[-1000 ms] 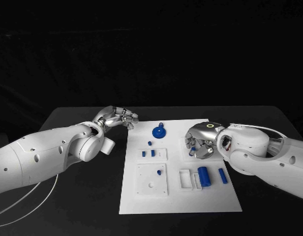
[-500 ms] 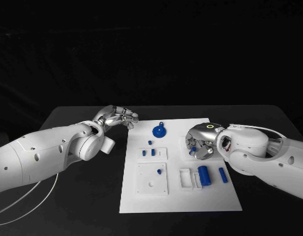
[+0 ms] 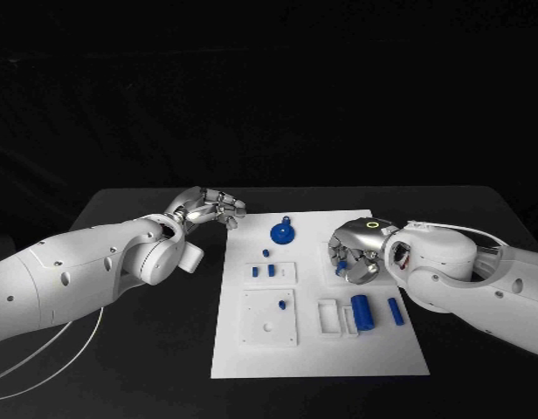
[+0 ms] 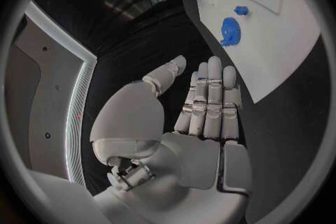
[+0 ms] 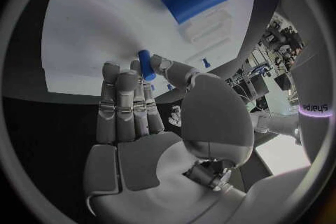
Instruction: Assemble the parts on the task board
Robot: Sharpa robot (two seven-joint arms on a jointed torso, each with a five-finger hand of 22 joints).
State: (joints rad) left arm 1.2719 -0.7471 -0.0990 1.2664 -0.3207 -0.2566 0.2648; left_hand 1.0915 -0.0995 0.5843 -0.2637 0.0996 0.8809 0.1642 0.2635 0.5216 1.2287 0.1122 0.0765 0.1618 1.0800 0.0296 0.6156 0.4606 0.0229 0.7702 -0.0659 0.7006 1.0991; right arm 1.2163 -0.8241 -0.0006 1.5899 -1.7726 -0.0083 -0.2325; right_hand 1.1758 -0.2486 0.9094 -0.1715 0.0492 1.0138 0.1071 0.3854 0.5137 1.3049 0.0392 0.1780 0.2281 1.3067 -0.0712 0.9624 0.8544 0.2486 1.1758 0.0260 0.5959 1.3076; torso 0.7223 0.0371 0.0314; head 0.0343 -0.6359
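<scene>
- The left hand [image 3: 209,208] is hovering over the black desk [image 3: 131,209], just beside the left edge of the task board [image 3: 320,349]. Its fingers [image 4: 210,95] are lying straight and side by side, and it is holding nothing.
- The task board is lying flat in the middle of the desk. It is looking like a smooth, hard white plate with raised white blocks and shallow slots.
- The blue gear [image 3: 282,233] is resting near the far edge of the board (a flat toothed disc with a small knob). Small blue pegs [image 3: 263,271] are standing in a white block nearer to the robot.
- A blue cylinder [image 3: 361,312] is lying beside a white holder, with a thin blue bar [image 3: 396,312] just beside it.
- The right hand [image 3: 357,253] is staying over the right part of the board and is pinching a small blue peg [image 5: 145,64] between thumb and fingertips.
- I am judging this peg as light, stiff and rather slippery plastic, so it could be twisting in the pinch. Holding it at the upper end, with the lower end free for the hole, seems best.
</scene>
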